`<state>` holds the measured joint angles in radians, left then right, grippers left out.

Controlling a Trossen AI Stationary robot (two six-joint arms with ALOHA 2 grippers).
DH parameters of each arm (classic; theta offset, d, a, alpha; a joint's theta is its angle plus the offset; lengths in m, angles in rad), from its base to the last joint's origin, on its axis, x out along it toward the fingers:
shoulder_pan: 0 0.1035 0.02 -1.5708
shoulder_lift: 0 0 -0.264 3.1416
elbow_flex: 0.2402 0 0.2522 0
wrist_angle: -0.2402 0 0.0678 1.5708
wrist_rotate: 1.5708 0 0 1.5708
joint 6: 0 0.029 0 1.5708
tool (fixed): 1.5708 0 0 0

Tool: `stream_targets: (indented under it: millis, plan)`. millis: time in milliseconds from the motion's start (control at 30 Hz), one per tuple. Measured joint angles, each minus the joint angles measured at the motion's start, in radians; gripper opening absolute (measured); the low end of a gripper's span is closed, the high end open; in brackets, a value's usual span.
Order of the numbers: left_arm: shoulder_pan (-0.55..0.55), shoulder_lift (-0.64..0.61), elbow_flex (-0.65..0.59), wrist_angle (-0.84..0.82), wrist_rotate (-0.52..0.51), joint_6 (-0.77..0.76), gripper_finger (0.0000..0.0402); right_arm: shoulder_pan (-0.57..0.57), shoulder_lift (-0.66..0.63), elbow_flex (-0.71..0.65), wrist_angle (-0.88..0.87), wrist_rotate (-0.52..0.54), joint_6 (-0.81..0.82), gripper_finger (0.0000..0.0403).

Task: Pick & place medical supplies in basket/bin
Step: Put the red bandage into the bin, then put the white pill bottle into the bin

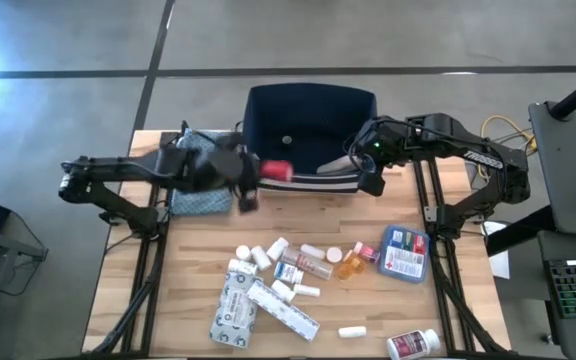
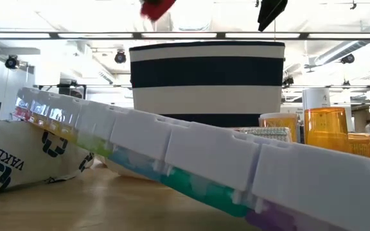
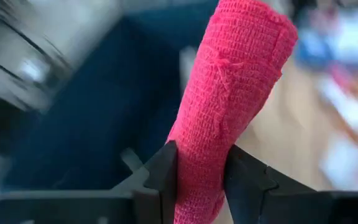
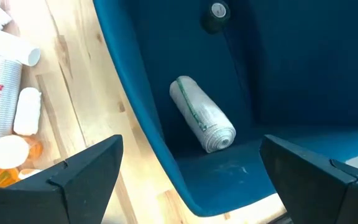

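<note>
Bin (image 4: 166, 155) interior, right wrist only: white roll (image 4: 202, 122) inside.

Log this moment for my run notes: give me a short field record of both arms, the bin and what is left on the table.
left gripper: shut on red roll, held at the bin's front left edge
right gripper: open, above the bin's right side, holding nothing
bin: navy, at the table's far edge; holds a grey-white roll
cloth: left of the bin, under the left arm
table: white bottles, orange vial, cartons, blue-and-red packet not yet binned
</note>
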<state>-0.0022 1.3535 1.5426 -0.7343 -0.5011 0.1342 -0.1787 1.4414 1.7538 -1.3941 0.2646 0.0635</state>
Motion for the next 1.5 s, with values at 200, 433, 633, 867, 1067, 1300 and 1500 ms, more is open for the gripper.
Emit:
stream_targets:
  millis: [200, 433, 633, 867, 1067, 1300, 1500]
  plan:
    - [0.236, 0.094, 0.029, 0.306, -0.006, 0.181, 0.0108, 0.0, 0.0, 0.0, 0.008, 0.0, -0.011, 0.0366]
    - [0.391, 0.267, 0.104, 0.188, -0.002, 0.189, 0.0188, 0.0, -0.006, 0.0, 0.0, 0.0, -0.007, 0.0366]
    - [0.346, 0.322, 0.32, -0.14, -0.004, 0.206, 0.025, 0.0, -0.017, 0.0, -0.008, 0.0, 0.002, 0.0366]
    - [0.141, 0.264, 0.571, -0.644, 0.207, 0.004, 0.0267, 0.0, -0.021, 0.0, -0.006, 0.0, -0.013, 0.0366]
    - [-0.096, 0.21, 0.496, -0.779, 0.328, -0.247, 0.0267, 0.0, -0.019, 0.0, 0.032, -0.001, -0.046, 0.0366]
    - [-0.279, 0.21, 0.124, -0.669, 0.328, -0.438, 0.0267, 0.0, -0.018, 0.0, 0.07, -0.007, -0.068, 0.0366]
    - [-0.36, 0.212, -0.205, -0.374, 0.328, -0.518, 0.0267, 0.0, -0.017, -0.001, 0.068, -0.011, -0.072, 0.0366]
